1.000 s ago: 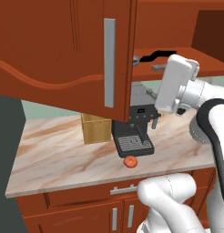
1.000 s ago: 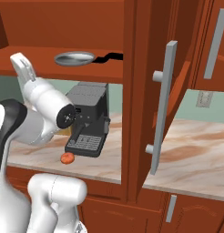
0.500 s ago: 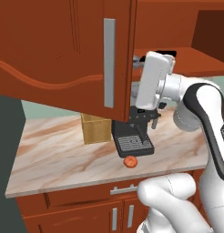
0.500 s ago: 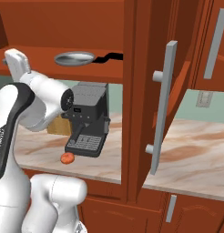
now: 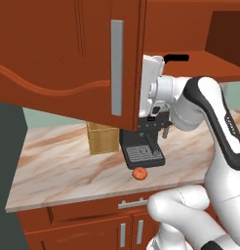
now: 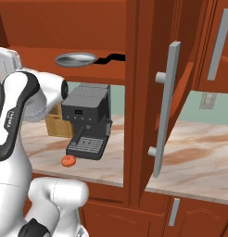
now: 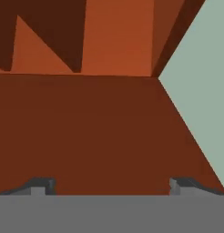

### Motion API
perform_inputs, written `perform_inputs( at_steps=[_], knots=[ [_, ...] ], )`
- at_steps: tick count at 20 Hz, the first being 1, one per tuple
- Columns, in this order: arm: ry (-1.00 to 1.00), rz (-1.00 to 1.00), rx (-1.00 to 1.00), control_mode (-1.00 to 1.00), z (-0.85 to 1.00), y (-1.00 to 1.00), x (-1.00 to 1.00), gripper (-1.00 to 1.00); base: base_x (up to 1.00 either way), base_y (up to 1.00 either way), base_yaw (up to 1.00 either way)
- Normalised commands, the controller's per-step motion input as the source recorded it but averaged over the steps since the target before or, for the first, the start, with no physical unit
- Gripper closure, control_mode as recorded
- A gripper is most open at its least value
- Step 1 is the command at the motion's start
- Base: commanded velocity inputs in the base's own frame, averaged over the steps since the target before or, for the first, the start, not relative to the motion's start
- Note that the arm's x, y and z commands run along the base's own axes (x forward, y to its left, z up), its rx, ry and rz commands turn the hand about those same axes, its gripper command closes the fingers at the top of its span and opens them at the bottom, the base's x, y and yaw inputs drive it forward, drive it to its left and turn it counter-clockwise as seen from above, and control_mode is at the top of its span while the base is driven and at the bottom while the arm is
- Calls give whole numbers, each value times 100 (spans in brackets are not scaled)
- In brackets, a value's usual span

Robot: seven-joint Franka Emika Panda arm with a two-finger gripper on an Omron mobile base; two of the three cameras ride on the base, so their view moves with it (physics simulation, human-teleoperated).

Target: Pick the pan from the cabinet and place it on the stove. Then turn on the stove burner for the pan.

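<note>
Pan [image 6: 75, 59] sits near open cabinet's [image 6: 148, 69] shelf edge.

A pale green wall [image 6: 119, 99] backs a marble-topped counter [image 5: 58, 166], with red-brown low cabinets [image 5: 92, 224] beneath it.

base views: flank arm, share cabinet [image 6: 148, 92] | hand view: close on wood

Arm [image 5: 205, 105] raised, elbow bent; jaws spread wide, nothing held.
</note>
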Motion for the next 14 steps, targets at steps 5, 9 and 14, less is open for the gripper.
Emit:
perform_inputs(
  at_steps=[5, 9, 14],
  knots=[
    [0, 19, 0, -100, 0, 47, -46, -100, 0, 0, 0],
    [0, 18, 0, -100, 0, 43, -69, -100, 0, 0, 0],
    [0, 17, 0, -100, 0, 43, -74, -100, 0, 0, 0]
  ],
)
